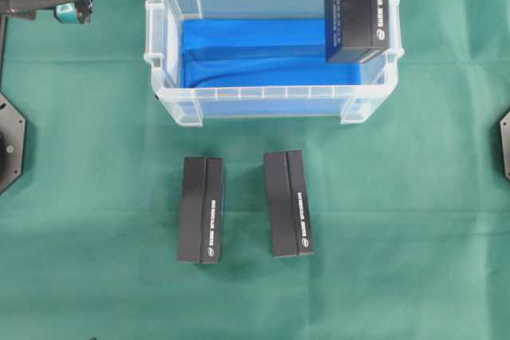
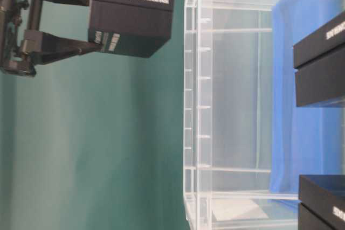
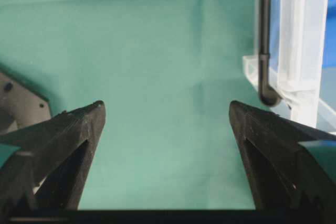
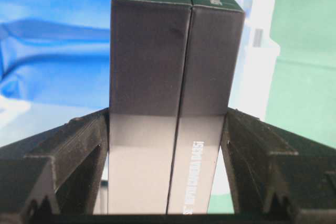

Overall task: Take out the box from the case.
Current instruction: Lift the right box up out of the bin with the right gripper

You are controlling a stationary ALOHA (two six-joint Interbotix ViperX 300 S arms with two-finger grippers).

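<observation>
- Two black boxes (image 1: 201, 209) (image 1: 288, 202) lie on the green cloth (image 1: 398, 220) before the case (image 1: 271, 105).
- Right gripper (image 4: 167, 124) clamps a third box (image 1: 356, 23), seemingly above the case's right rim.
- Left gripper (image 3: 167, 116) gapes wide, holding nothing.

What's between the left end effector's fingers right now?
Nothing. In the left wrist view the left end effector stands wide open over bare green cloth, with the case off to one side. The box is in the right end effector.
</observation>
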